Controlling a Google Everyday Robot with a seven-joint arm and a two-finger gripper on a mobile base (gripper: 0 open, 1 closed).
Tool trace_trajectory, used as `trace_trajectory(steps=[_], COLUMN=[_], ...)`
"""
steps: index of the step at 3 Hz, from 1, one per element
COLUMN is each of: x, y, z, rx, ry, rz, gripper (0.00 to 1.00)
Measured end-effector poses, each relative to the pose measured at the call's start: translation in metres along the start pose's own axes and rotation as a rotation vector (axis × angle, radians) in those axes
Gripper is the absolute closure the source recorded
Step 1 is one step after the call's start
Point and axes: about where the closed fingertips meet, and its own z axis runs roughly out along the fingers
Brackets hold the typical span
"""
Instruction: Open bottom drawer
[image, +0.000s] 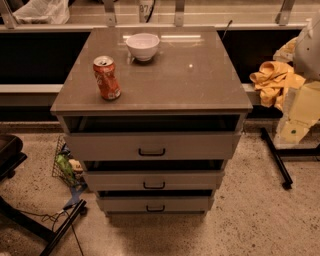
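The bottom drawer (155, 203) is the lowest of three in a grey-beige cabinet (152, 107) at the middle of the camera view. Its flat front carries a small black bar handle (155, 208). A thin dark gap shows above its front, as with the middle drawer (154, 180) and top drawer (152, 146) above it. My gripper (299, 112) shows as a pale block at the right edge, below a white arm part (307, 45). It is well to the right of the cabinet, higher than the bottom drawer, and touches nothing.
An orange soda can (106, 78) and a white bowl (143, 46) stand on the cabinet top. A yellow cloth (272, 80) lies to the right. Black frame legs (277, 157) cross the floor at right and lower left (62, 227). A wire basket (65, 167) sits left of the cabinet.
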Motion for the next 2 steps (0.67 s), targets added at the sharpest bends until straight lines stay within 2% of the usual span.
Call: trace_trajectory(steps=[1, 2], x=[0.0, 0.0025], y=[0.0, 0.0071], z=[0.0, 0.0097], rx=[0.0, 0.008], ry=[0.0, -0.027], rz=[0.0, 0.011], gripper=[0.0, 0.0])
